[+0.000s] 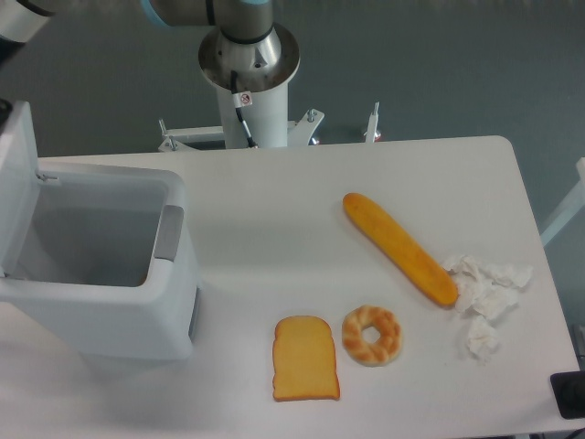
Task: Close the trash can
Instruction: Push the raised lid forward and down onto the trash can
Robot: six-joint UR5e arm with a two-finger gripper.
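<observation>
White table (274, 210) — trash can (101, 274) open, lid (18, 183) upright at left; gripper unseen.

Trash can (101, 274) sits at counter (274, 238) left edge, lid (18, 183) up on its left side. Baguette (399, 247) lies diagonally at right-centre, tissue wad (484, 297) just right of its near end. Toast slice (305, 358) & bagel (372, 335) side by side near front, bagel on the right. Arm base (249, 64) behind counter.

Baguette (399, 248), bagel (371, 335), toast slice (304, 358), crumpled tissue (485, 302), white table (274, 210)
</observation>
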